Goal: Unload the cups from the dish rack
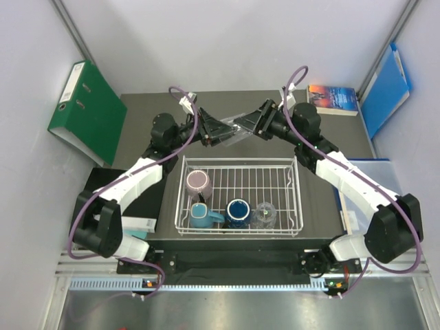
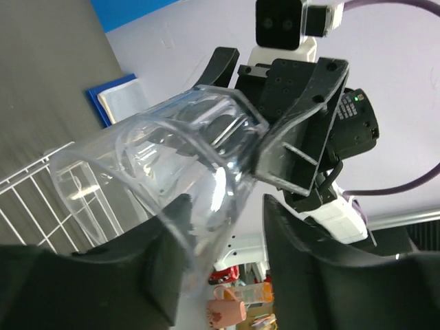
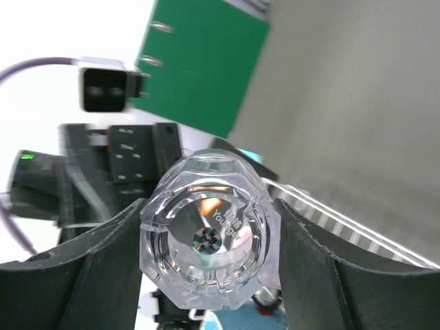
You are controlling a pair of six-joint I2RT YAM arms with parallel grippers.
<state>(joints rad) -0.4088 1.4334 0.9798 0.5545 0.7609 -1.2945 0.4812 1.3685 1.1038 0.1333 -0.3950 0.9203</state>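
Reaching in level from either side to the upper centre, the right gripper was clamped on the clear tumbler at its base, while the left gripper sat at its rim, grip impossible to tell.

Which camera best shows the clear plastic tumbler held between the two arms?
The left wrist view: the clear plastic tumbler appears large and side-on, wall and open rim visible. The right wrist view shows only its base, end-on; the top view shows it small.
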